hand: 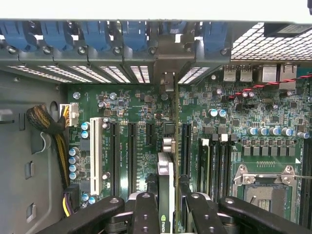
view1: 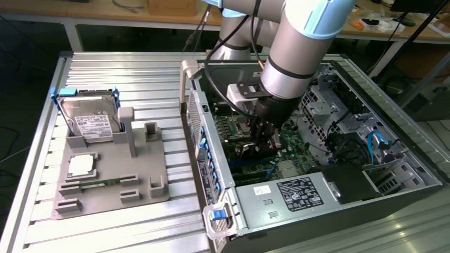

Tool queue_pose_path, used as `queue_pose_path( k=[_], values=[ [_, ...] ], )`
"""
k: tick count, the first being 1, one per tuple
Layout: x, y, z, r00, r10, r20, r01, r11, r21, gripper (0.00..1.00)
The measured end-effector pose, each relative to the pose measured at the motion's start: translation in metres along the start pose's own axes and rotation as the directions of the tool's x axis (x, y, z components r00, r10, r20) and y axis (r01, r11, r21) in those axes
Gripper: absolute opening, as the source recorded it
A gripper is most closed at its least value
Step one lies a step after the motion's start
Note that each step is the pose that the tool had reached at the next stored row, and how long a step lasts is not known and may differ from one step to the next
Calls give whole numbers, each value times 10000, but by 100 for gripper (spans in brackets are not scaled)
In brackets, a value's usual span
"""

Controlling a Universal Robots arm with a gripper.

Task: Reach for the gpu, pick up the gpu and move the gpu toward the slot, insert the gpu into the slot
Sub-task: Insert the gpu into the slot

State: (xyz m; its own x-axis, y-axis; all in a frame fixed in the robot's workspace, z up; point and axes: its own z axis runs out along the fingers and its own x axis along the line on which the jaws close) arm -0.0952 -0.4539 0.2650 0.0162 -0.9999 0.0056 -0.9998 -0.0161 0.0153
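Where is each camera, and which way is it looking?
Exterior view: off the arm, up high, looking down into the open case; shows the arm and gripper.
Wrist view: on the wrist, looking along the fingers at the motherboard; shows the fingers holding the gpu.
Shared: gripper, motherboard.

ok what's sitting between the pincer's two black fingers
The thin dark gpu card with silver edge, standing edge-on and clamped by both fingers, over the green motherboard. The wrist view shows it.
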Motion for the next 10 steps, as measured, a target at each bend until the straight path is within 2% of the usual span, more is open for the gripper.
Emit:
queue_pose_path(
  k=[10],
  values=[
    [0,31,9,10000,-1,0,1,10000,0,27]
  ],
)
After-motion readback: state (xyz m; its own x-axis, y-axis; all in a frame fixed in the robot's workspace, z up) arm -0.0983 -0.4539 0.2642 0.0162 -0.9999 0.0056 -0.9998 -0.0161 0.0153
